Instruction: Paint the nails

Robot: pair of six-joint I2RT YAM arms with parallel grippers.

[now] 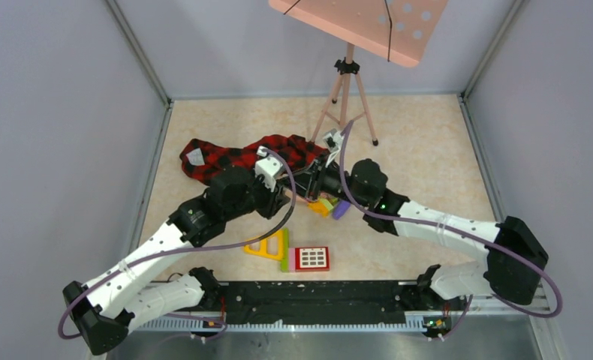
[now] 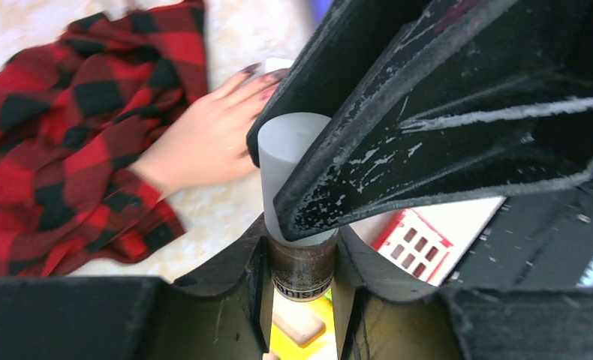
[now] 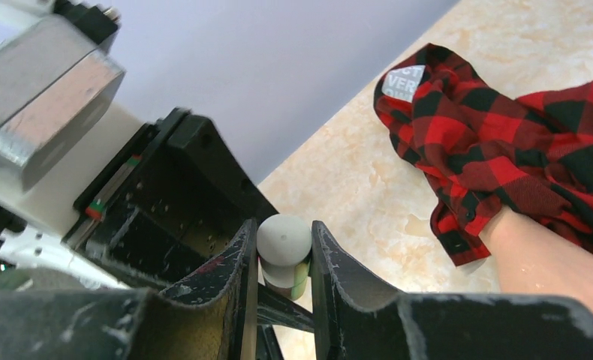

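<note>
A flesh-coloured mannequin hand (image 2: 203, 139) lies flat in a red-and-black plaid sleeve (image 2: 68, 135). Its dark purplish nails (image 2: 267, 75) show at the fingertips, partly hidden behind my right gripper's black finger (image 2: 443, 112). My left gripper (image 2: 302, 262) is shut on the dark glittery body of a small polish bottle (image 2: 302, 271). My right gripper (image 3: 282, 247) is shut on the bottle's pale grey cap (image 3: 284, 238). Both grippers meet just in front of the sleeve's right part in the top view, left (image 1: 286, 184) and right (image 1: 312, 184). The wrist of the hand shows in the right wrist view (image 3: 549, 262).
A yellow triangle toy (image 1: 267, 246) and a red-and-white block (image 1: 311, 258) lie near the front edge. Yellow and purple pieces (image 1: 332, 206) sit under the right wrist. A tripod (image 1: 346, 90) with a pink board (image 1: 361, 22) stands at the back.
</note>
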